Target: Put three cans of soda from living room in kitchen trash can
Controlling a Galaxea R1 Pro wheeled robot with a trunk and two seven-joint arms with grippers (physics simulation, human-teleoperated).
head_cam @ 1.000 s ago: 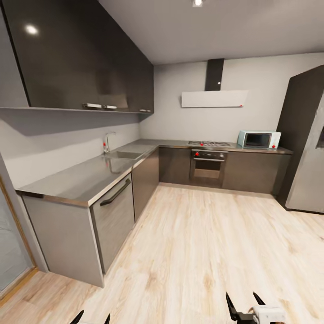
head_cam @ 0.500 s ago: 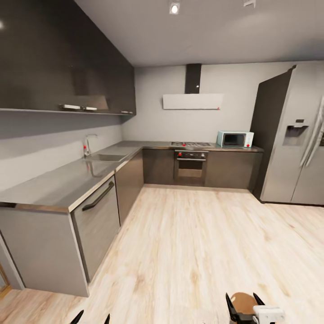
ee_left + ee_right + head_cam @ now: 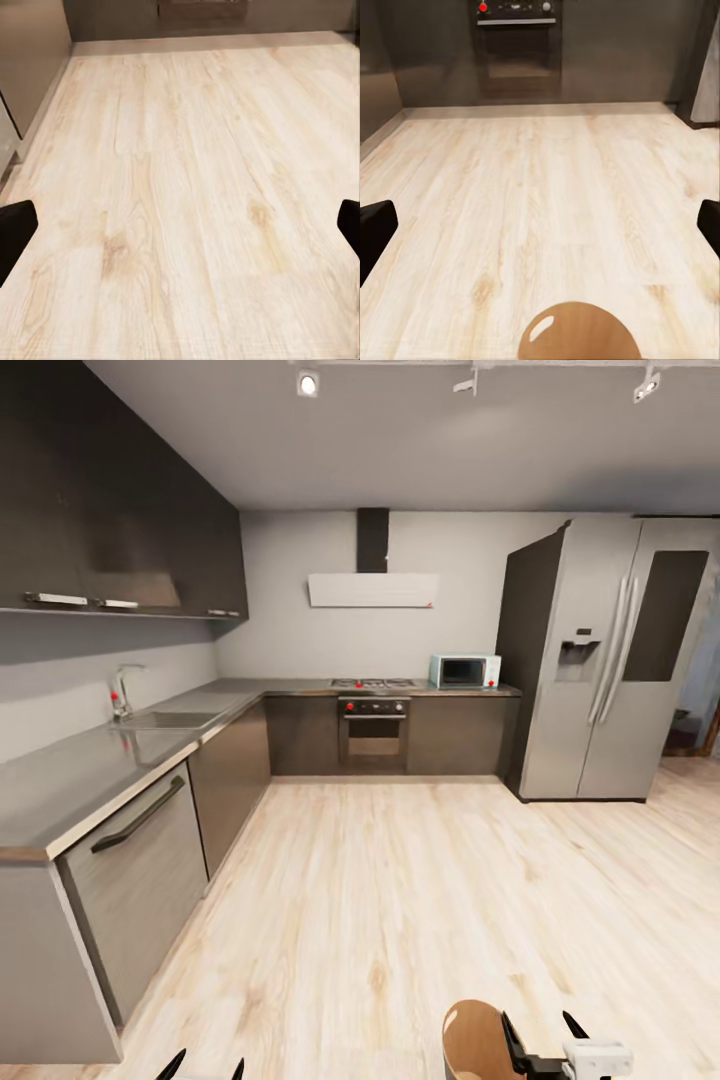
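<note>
Tash can (image 3: 474, 1040) sits on floor just beside right end effector (image 3: 545, 1030).

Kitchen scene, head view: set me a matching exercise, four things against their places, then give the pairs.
Things:
1. microwave
2. tap
3. trash can
4. fridge

Places:
A. on the floor, next to the right gripper
B. on the worktop next to the hob
C. standing at the right end of the cabinets
D. at the sink on the left worktop

Pairs: 1-B, 2-D, 3-A, 4-C
</note>
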